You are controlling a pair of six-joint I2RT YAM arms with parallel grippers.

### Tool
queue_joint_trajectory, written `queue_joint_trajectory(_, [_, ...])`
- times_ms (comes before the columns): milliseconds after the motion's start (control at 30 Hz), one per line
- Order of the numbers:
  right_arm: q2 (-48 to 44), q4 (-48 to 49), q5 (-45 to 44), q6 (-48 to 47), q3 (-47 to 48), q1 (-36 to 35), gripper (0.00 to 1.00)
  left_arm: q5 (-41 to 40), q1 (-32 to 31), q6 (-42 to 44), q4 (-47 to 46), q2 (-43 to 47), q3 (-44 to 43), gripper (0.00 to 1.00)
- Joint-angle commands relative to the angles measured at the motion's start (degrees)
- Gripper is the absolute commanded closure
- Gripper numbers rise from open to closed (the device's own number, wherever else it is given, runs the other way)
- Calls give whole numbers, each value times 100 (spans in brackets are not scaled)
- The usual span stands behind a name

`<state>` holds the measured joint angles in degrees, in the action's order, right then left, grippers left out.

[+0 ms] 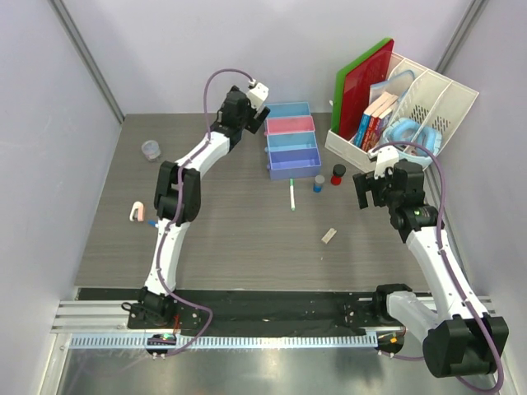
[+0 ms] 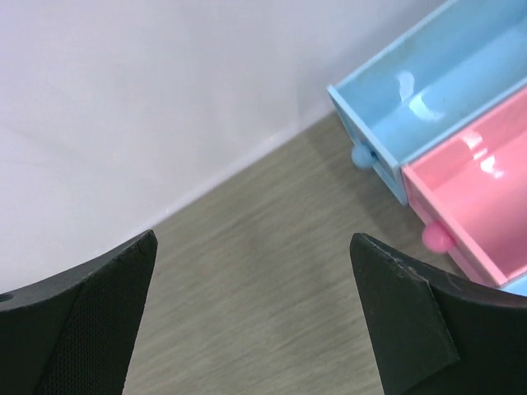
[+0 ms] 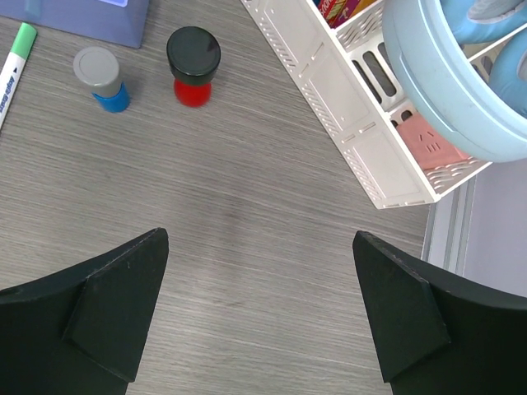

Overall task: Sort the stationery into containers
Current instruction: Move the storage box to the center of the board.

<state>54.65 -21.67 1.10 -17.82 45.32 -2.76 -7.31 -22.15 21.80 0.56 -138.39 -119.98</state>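
Four trays stand in a row at the back: light blue [image 1: 288, 109], pink [image 1: 290, 125], blue [image 1: 292, 141] and lavender [image 1: 295, 164]. A white pen with a green tip [image 1: 292, 196], a blue cylinder [image 1: 319, 183] and a red-black cylinder [image 1: 338, 174] lie just in front of them. A whitish eraser [image 1: 329, 236] lies nearer. A pinkish-white roll [image 1: 137, 212] sits at the far left. My left gripper [image 1: 240, 115] is open and empty beside the light blue tray [image 2: 445, 90] and the pink tray [image 2: 486, 189]. My right gripper [image 1: 370, 191] is open and empty, right of the cylinders [image 3: 103, 78] [image 3: 193, 66].
A white slotted file rack [image 1: 428, 107] with books and light-blue headphones [image 1: 408, 132] stands at the back right, close to my right gripper [image 3: 260, 234]. A small greyish cup [image 1: 151, 150] sits at the left. Walls close in the back and sides.
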Motion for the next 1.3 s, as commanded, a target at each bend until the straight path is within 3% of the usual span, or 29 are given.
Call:
queue_joint_trajectory(0, [-16, 303, -84, -63, -6, 22, 0, 19, -122, 236, -1004, -188, -245, 0])
queue_joint_trajectory(100, [54, 321, -84, -55, 12, 22, 0, 36, -210, 377, -1347, -399, -315, 0])
queue_joint_trajectory(300, [28, 321, -269, -19, 38, 57, 0, 423, -298, 334, -1058, -839, -833, 0])
queue_joint_trajectory(667, [-42, 304, -207, 16, 38, 109, 0, 406, -307, 307, -1067, -1093, -1088, 0])
queue_joint_trajectory(867, [-95, 242, -189, 42, 65, 118, 0, -129, -316, 701, -829, -1551, -1651, 0])
queue_joint_trajectory(1267, [-139, 181, 30, 104, 135, 118, 1, -912, -307, 1124, -583, -1420, -1037, 0])
